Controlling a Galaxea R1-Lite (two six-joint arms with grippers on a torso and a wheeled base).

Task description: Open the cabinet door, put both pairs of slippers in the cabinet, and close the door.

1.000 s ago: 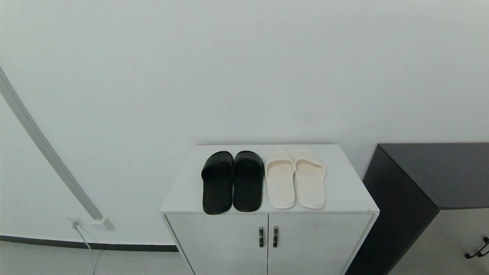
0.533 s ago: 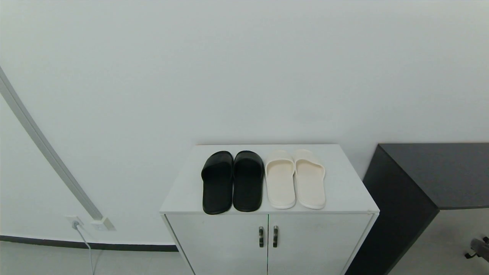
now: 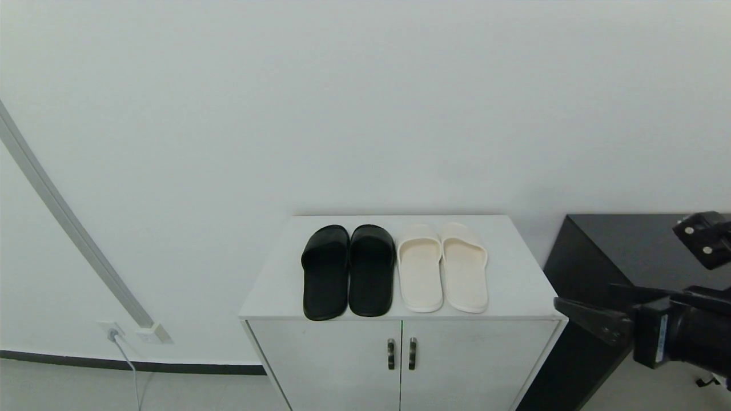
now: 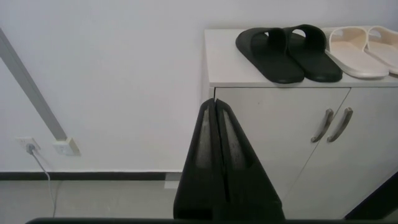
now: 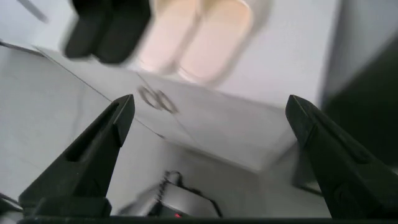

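— Where are your slippers [image 3: 371, 271]?
— Both pairs lie on top of the cabinet [image 3: 514, 285], its doors [image 3: 331, 365] closed. Your right claw [image 5: 209, 102] stands wide; your left claw [image 4: 215, 106] is pressed together.

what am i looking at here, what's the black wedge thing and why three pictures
It is a two-armed robot; each arm ends in a claw. One picture comes from its head camera, the other two from wrist cameras. The black wedge is the left claw, shut and empty. The right claw is open, also empty. On a white cabinet lie black slippers and cream slippers, side by side. Its doors look shut.
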